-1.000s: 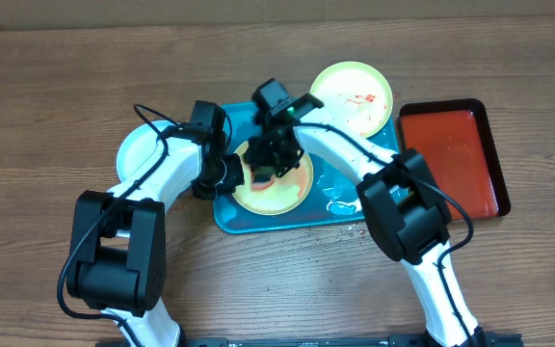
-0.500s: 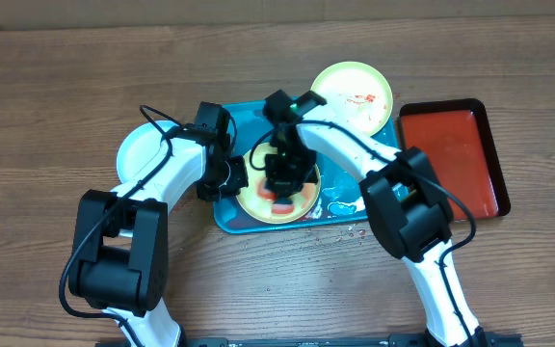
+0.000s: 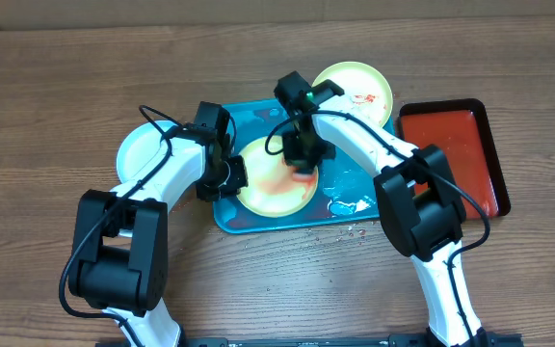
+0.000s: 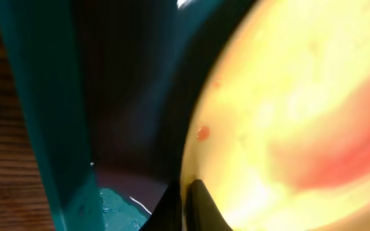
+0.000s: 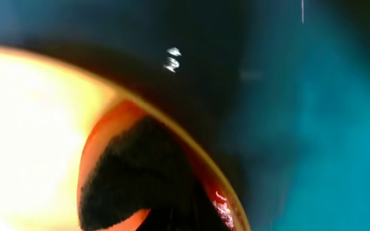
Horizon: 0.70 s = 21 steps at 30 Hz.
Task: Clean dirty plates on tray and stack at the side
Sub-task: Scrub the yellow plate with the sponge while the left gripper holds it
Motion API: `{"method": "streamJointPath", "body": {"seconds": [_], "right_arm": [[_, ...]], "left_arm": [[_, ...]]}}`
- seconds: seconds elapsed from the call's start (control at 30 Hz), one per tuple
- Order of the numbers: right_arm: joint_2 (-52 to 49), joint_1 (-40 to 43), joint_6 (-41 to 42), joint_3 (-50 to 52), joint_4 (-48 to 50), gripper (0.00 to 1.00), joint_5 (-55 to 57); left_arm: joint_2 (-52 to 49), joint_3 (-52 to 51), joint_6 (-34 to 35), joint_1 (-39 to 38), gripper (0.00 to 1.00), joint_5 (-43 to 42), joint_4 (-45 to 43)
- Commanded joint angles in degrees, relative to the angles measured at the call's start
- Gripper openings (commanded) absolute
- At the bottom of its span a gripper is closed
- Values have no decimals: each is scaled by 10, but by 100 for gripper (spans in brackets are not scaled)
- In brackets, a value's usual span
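Table (image 3: 46,116): brown wood, carrying everything here.
Whitish plate (image 3: 141,146): on the table off the tray's left edge. The left arm crosses over its right side and hides that part.
Left gripper (image 3: 233,176): low at the left rim of the smeared plate, fingers pressed together. In its own camera the rim runs straight into the dark tips, so it is pinching that edge.
Turquoise tray (image 3: 258,220): lies mid-table and holds one plate in its left half.
Smeared plate (image 3: 270,191): pale yellow-green and flat on the tray. Orange-red sauce is spread across its middle, with a few red specks near the left rim.
Right gripper (image 3: 303,162): down on the far right edge of the smeared plate, jaws closed. The right arm arches over the tray's right half and blocks the view there.
Dark wad (image 5: 140,186): fuzzy and red-stained, sitting on the plate's rim right under the right gripper. I cannot tell whether it is pinched.
Wet patch (image 3: 350,204): pale puddle near the tray's near right corner.
Far plate (image 3: 353,92): yellow-green with small red marks, lying over the tray's far right corner.
Red tray (image 3: 451,154): dark-rimmed, on the table just beside the turquoise tray's right edge.
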State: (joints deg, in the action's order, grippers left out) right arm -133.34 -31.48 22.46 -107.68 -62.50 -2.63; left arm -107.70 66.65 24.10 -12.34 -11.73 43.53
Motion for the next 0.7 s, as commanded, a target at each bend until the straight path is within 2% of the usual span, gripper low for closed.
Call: {"method": "streamJointPath", "body": {"seconds": [0.0, 0.23, 0.67], "right_arm": [[-19, -12, 2, 4, 61, 4, 41], [-32, -47, 2, 4, 136, 4, -115], [-32, -82, -1, 3, 108, 4, -165]], "left_arm": [[-10, 6, 0, 3, 4, 16, 7], [-10, 6, 0, 3, 4, 16, 8], [-10, 6, 0, 3, 4, 16, 8]]}}
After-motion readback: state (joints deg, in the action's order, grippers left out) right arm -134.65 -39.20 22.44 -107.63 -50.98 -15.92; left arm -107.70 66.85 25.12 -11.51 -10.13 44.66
